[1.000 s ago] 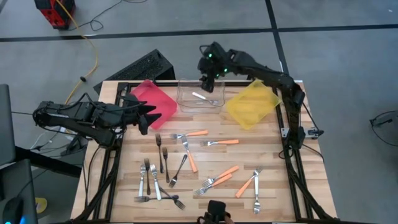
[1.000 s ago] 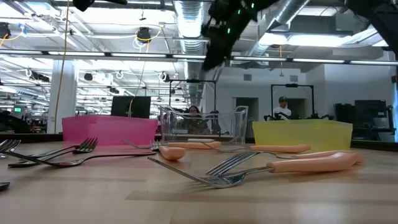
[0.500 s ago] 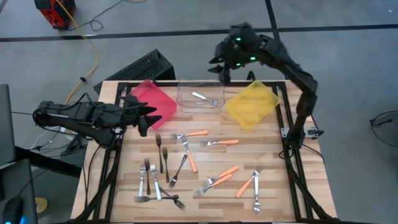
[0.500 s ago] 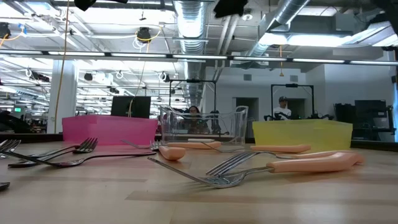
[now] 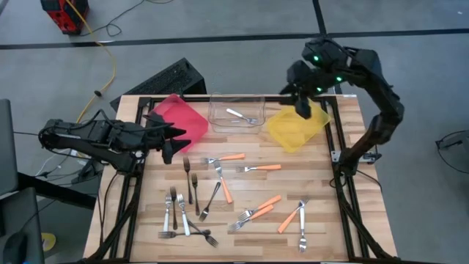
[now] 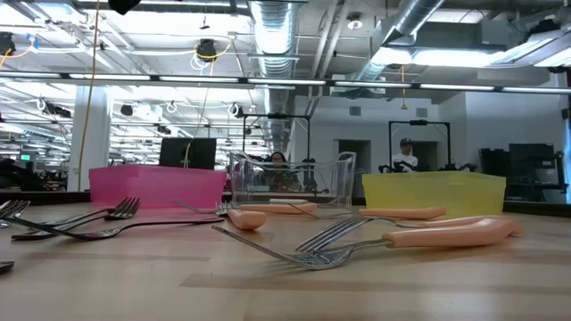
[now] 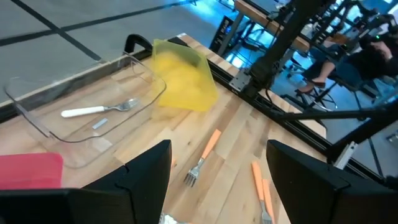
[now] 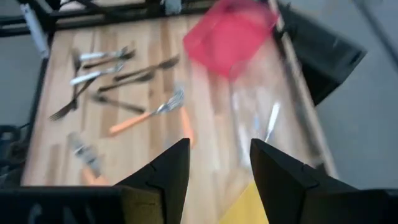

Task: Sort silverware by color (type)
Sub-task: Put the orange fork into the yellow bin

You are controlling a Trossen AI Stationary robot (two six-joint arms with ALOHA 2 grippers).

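The right gripper hangs high over the far edge of the yellow bin, its fingers spread apart with nothing between them. The left gripper rests near the red bin at the table's left side, its fingers likewise apart and empty. One white-handled fork lies alone in the clear bin, which stands between the red and yellow ones. The rest of the forks lie loose on the wooden table: several orange-handled forks toward the middle and right, and a cluster of dark forks and white-handled ones toward the left and near edge. Sorting has barely begun, by the look of it; the right arm seems between picks. Its next move likely calls for descending toward a loose fork, lining the open fingers across a handle that lies clear of its neighbours, since several overlap.
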